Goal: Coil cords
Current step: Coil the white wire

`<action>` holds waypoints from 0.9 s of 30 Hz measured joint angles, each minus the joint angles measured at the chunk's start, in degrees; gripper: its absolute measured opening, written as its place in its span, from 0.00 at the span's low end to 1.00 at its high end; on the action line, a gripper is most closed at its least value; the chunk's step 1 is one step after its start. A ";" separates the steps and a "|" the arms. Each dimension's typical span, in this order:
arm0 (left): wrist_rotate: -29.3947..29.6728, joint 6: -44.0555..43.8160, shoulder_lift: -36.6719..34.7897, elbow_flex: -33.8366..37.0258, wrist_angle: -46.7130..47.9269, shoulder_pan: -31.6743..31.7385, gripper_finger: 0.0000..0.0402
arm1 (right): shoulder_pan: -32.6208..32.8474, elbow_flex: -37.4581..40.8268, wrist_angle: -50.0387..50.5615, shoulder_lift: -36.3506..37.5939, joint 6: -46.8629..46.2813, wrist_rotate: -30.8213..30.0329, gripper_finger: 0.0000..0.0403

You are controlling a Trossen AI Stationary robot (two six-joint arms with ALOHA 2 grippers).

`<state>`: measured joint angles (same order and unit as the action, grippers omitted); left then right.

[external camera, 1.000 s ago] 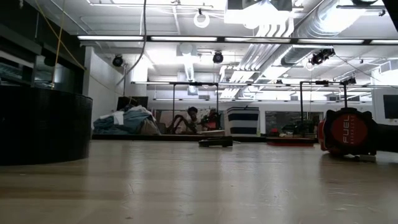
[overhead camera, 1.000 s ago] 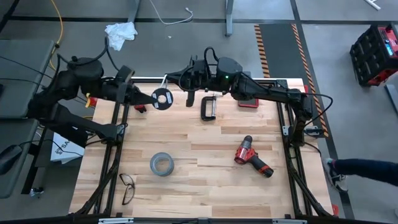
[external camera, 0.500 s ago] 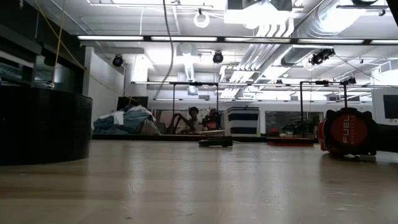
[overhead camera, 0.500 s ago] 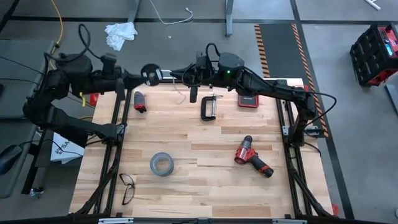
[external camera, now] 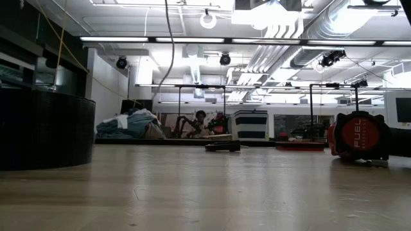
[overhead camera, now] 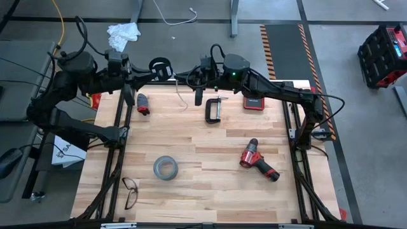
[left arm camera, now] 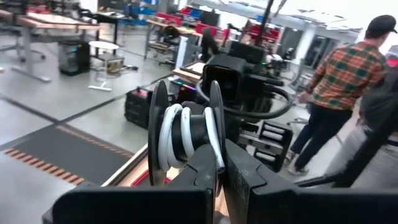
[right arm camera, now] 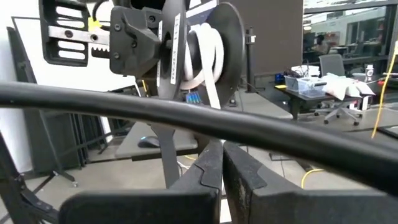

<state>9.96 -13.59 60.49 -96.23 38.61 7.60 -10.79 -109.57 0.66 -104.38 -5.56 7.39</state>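
The small black spool (overhead camera: 160, 67) with white cord wound on it is held up beyond the table's far edge, left of centre. My left gripper (overhead camera: 147, 76) is shut on it. In the left wrist view its two flanges stand edge-on, with white turns (left arm camera: 183, 134) between them. My right gripper (overhead camera: 193, 81) is just right of the spool and shut on the white cord (right arm camera: 211, 106) coming off it. A loose stretch of cord (overhead camera: 180, 97) hangs down to the table's far edge. My left gripper (left arm camera: 219, 171) pinches the rim of one spool flange (left arm camera: 216, 140) between its two fingers, coming level from the table's left. The spool is lifted clear of the table, its flanges upright and edge-on. My right gripper (right arm camera: 222, 165) pinches the white cord (right arm camera: 216, 134) a short way below the spool (right arm camera: 199, 50), coming level from the table's right. The cord runs fairly straight from the spool's turns down into the fingers.
On the table lie a black clamp (overhead camera: 213, 109), a red box (overhead camera: 253, 103), a red drill (overhead camera: 257, 159), the grey tape roll (overhead camera: 164, 167), glasses (overhead camera: 130, 191) and a small red-black tool (overhead camera: 142, 103). A person (left arm camera: 345, 93) stands in the room beyond.
My left gripper has carried the spool from over the table's far left part up and beyond the far edge. The spool has turned from face-up to edge-on. My right gripper has stayed near the far edge, with the cord between them.
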 joint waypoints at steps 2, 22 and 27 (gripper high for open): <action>-0.55 0.32 -0.02 -0.02 -1.16 0.00 0.01 | 0.35 -0.01 -0.09 0.00 0.02 0.13 0.00; -2.90 0.81 -0.70 -0.27 -10.25 -0.02 0.01 | 0.39 0.09 1.62 -0.15 -2.47 -0.87 0.19; -3.46 0.81 -0.46 -0.07 -10.27 -0.04 0.01 | 0.39 0.14 1.88 -0.24 -2.51 -0.87 0.20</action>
<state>6.50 -12.78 60.03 -96.29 28.34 7.55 -10.39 -109.43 2.55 -104.62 -8.08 6.52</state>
